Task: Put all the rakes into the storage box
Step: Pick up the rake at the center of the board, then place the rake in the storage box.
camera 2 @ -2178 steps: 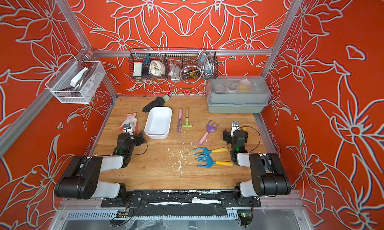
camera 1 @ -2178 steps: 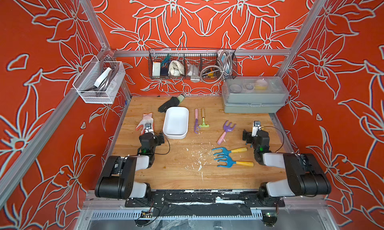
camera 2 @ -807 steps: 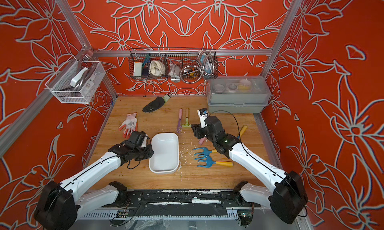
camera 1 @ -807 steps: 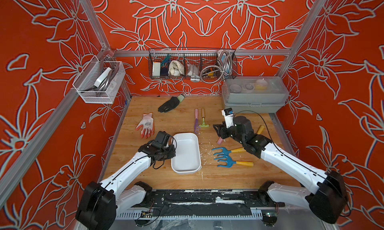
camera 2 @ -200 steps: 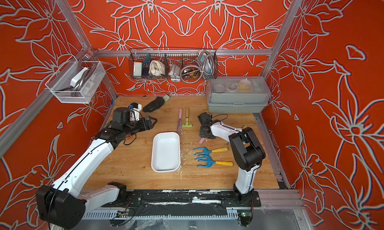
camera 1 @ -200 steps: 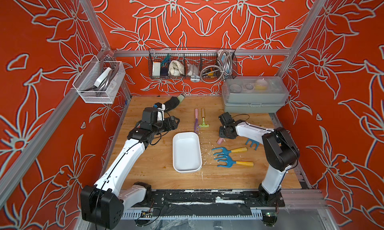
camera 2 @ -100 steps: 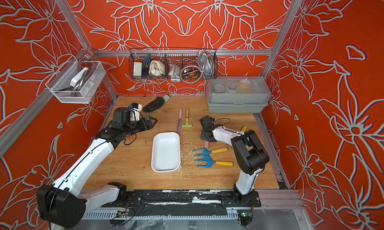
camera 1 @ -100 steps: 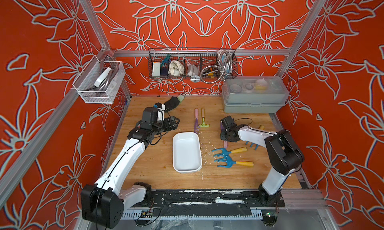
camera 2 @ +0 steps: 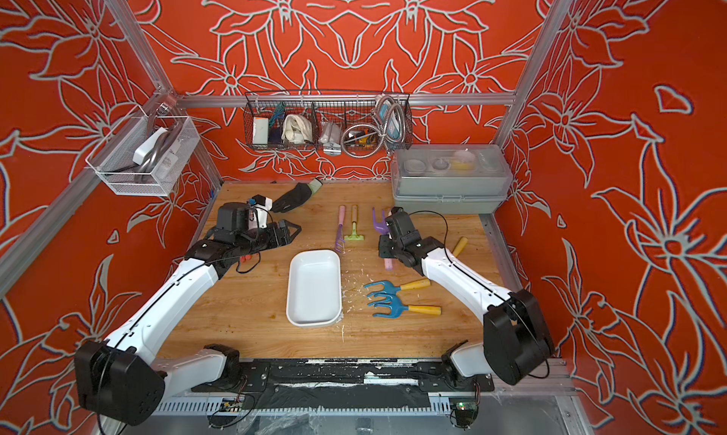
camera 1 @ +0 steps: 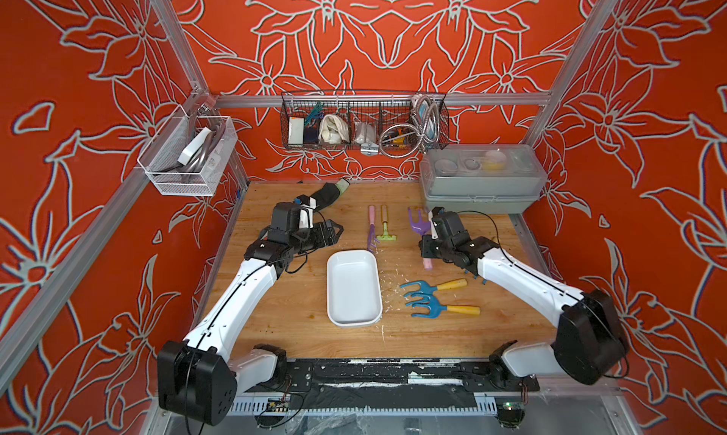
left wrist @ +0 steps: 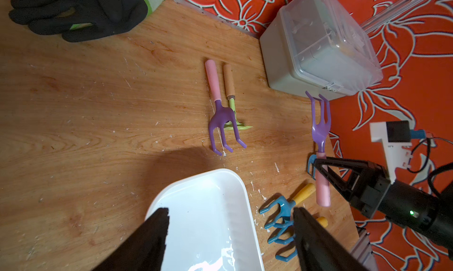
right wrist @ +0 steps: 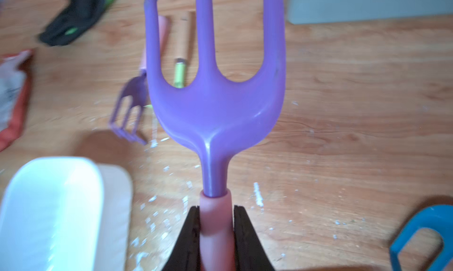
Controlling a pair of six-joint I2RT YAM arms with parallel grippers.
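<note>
right gripper (right wrist: 217,208) clamped on pink-handled purple rake (right wrist: 215,110), left gripper (left wrist: 230,211) spread wide near white storage box (left wrist: 191,208)

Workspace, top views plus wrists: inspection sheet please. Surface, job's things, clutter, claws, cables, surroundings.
Surface: wooden table, white flecks scattered mid-table.
Job's things: storage box empty, mid-table; purple rake gripped outside it, head toward the back.
Clutter: second purple rake, green rake, blue rakes, black glove, grey case with clear lid.
Claws: right claw shut on the purple rake's pink handle; left claw open, holding nothing.
Cables: right wrist cable and left wrist cable loop loosely, neither seen snagged on a tool.
Surroundings: wire basket on back wall, mesh basket on side wall, both stocked.
</note>
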